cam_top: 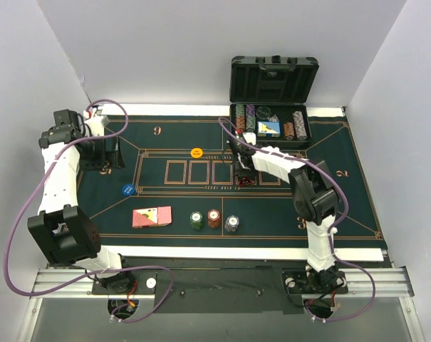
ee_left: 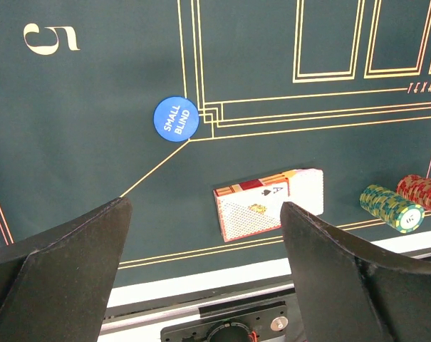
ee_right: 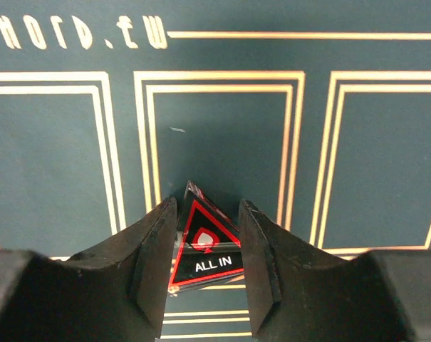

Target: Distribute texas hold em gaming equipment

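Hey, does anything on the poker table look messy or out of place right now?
Only the playing cards near the front edge of the mat, left of the chip stacks: the pile is splayed rather than squared, with an ace showing face up beside a pink-backed card. The chip stacks stand upright.

Top view high above the near edge, looking down on whole green mat [cam_top: 272,214], left wrist view slanting over its lower left, sharing blue disc [ee_left: 176,119] and cards [ee_left: 268,203], right wrist view close over centre boxes [ee_right: 222,135].
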Robot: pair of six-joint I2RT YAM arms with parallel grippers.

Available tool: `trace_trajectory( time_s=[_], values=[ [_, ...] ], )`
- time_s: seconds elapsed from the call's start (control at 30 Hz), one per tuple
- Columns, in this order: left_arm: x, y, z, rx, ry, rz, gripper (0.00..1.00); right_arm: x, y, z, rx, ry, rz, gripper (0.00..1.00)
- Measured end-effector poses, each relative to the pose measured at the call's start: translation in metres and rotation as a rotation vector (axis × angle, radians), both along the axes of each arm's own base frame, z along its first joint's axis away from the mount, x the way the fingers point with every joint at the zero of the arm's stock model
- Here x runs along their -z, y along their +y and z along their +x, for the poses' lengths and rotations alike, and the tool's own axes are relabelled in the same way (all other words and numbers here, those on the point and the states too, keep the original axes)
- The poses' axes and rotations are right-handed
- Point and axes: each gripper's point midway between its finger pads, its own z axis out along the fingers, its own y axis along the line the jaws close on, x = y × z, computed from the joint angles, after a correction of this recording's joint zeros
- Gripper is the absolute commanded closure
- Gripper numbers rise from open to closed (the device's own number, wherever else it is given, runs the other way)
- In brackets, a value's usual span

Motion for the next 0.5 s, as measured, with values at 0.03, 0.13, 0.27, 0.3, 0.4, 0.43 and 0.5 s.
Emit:
trace_trajectory(
  time_s=[0.03,0.13,0.27,0.3,0.4,0.43,0.5],
  values=[
    [-0.001,0.0,-0.001,0.001,-0.003,0.002,0.03,0.0,-0.003,-0.003,0.004,0.001,-0.009,0.66],
    [-0.005,-0.001,-0.004,0.006,-0.012,0.007,0.03,-0.001,-0.014,-0.012,0.025,0.0,-0.034,0.71],
    [-0.012,-0.001,-0.008,0.016,-0.028,0.017,0.03,0.0,-0.037,-0.033,0.082,0.013,-0.087,0.72],
    [-0.013,-0.001,-0.009,0.019,-0.032,0.019,0.03,0.0,-0.043,-0.039,0.096,0.016,-0.101,0.72],
    [-0.016,-0.002,-0.012,0.027,-0.04,0.026,0.03,0.0,-0.062,-0.059,0.146,0.022,-0.133,0.73],
    [-0.017,-0.002,-0.012,0.028,-0.042,0.027,0.03,0.0,-0.069,-0.068,0.166,0.021,-0.14,0.73],
    [-0.017,-0.003,-0.015,0.031,-0.043,0.028,0.03,0.001,-0.083,-0.086,0.2,0.027,-0.155,0.73]
  ],
)
